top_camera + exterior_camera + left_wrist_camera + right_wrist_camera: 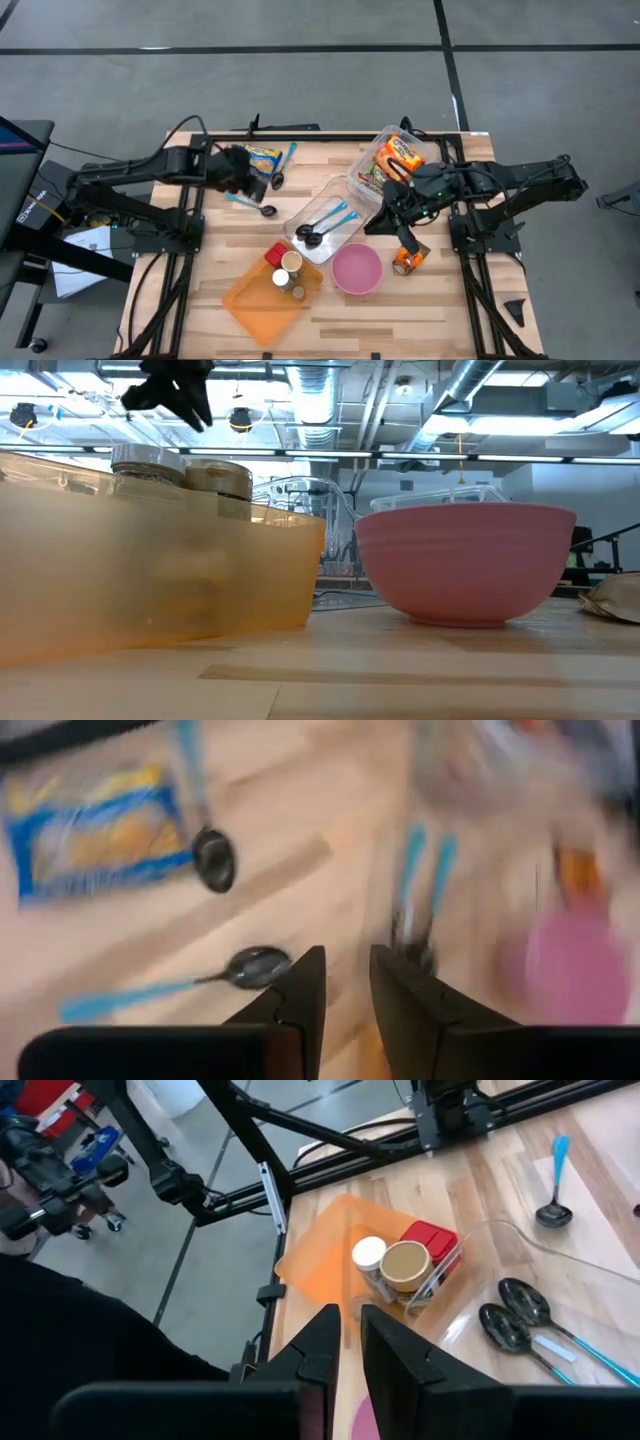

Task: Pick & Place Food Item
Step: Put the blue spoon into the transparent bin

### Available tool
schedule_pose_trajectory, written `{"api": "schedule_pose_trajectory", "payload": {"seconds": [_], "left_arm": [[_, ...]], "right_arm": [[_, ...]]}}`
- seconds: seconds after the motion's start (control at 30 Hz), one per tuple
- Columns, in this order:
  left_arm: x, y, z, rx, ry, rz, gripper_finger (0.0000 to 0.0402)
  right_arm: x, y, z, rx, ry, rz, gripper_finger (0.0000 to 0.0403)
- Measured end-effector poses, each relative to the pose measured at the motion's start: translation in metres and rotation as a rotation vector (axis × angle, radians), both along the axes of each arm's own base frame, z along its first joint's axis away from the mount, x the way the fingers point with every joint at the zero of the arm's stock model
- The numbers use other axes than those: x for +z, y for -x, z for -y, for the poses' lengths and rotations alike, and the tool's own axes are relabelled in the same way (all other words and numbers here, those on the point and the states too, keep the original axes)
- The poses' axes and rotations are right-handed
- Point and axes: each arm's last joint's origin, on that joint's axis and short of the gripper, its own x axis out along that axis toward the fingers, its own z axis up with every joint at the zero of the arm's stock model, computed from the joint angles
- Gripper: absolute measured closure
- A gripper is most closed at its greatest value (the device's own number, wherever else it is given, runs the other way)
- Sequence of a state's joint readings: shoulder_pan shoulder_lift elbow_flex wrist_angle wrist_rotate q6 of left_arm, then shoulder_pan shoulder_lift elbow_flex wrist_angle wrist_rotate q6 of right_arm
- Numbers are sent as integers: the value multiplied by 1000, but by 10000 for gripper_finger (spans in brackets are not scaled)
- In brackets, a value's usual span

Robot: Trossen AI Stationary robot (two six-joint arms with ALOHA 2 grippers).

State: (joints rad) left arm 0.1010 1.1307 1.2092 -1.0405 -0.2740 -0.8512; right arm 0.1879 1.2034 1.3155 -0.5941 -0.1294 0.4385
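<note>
- Left fingers point(300, 995)?
- Drawn nearly together, just a slit between, nothing in it. Same with the right fingers point(322, 1342): close-set and empty.
- And the grippers?
- Left gripper point(236, 170) above the worktop's back-left part, just beside the packet point(263, 157) at the back edge and over a spoon point(262, 209). Right gripper point(400, 200) a little right of the worktop's middle, beside the clear box point(372, 172) of more packets. Also a wrapper point(407, 258) near the right edge, by the bowl point(357, 270).
- Risks from here?
- Coming down on the packet with fingers this tight. Would likely press it flat or shove it toward the back edge rather than straddle it. Needs opening first.
- And the spoon?
- Near enough to be clipped or dragged along on the way in.
- Right side?
- Close to the box. Could nudge or tip it on a careless swing, spilling the packets onto the worktop
</note>
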Motion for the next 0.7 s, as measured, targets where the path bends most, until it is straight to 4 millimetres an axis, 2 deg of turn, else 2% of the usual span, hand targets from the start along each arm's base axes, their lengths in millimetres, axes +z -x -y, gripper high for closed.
{"api": "schedule_pose_trajectory", "payload": {"seconds": [0.07,0.17,0.3,0.53,0.7], "left_arm": [[-3,2,-5,152,64,12,325],[-12,3,-10,341,45,37,325],[-40,7,-11,603,86,77,325],[-113,12,-10,860,206,121,319],[-162,19,-9,1042,335,260,286]], "right_arm": [[0,0,0,-1,0,3,361],[1,0,0,-2,0,8,361],[1,0,0,-4,0,8,361],[1,-1,1,-42,19,18,361],[1,-1,2,-53,25,19,361]]}}
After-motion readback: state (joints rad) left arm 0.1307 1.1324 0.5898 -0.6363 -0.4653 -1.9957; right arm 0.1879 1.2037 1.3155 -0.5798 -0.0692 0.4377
